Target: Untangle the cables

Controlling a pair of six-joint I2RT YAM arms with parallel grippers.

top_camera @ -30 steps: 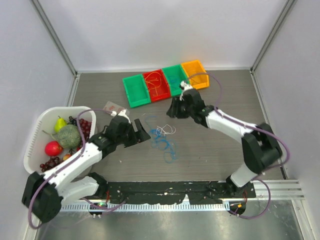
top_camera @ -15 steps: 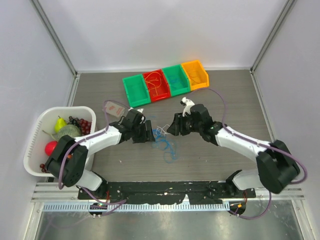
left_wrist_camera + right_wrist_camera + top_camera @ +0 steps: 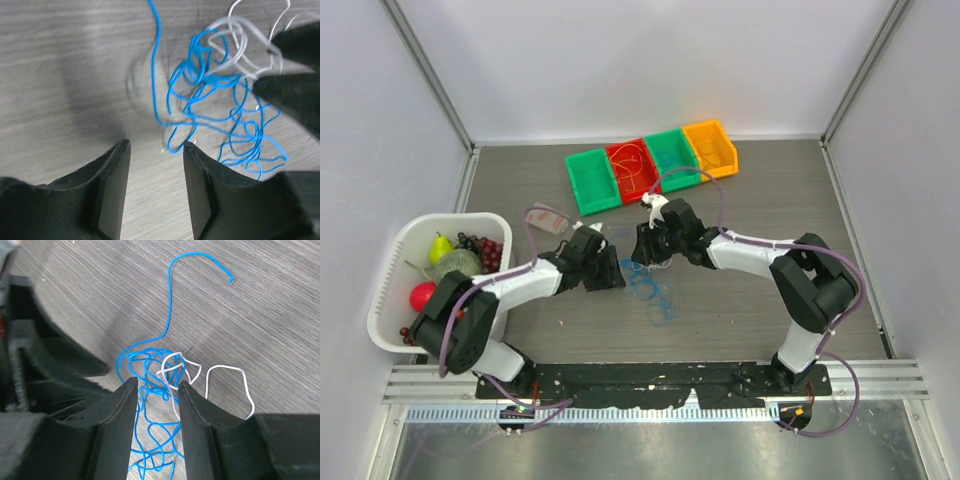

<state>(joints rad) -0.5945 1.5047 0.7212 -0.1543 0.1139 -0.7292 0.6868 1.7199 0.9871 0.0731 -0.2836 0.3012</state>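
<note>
**Spotter:** Where do the cables sit?

**Me:** In the middle of the table (image 3: 770, 190), between my two arms. The blue cable (image 3: 656, 291) lies in a loose knot of loops, and the white cable (image 3: 226, 368) is hooked through one edge of it.

**Spotter:** And your grippers?

**Me:** Neither one grips anything. The left gripper (image 3: 155, 150) has its jaws apart, low over the wood, and the nearest blue loop ends just short of the gap. The right gripper (image 3: 157, 386) is released too. A few blue strands and one white bend lie in its gap, but the pads don't pinch them.

**Spotter:** So what's the plan?

**Me:** I judge this to be the pick-up before pulling the two colours apart. I want one colour per gripper — blue on the left, white on the right. The right one worries me: with both colours in that gap, a squeeze would likely catch both and tighten the knot when I pull. I'd shift it toward the open white loop, which lies alone on the wood. I'd also nudge the left forward until a single blue loop sits fully between the pads. Then I'd draw apart slowly and low — watching for strands that drag along.
</note>
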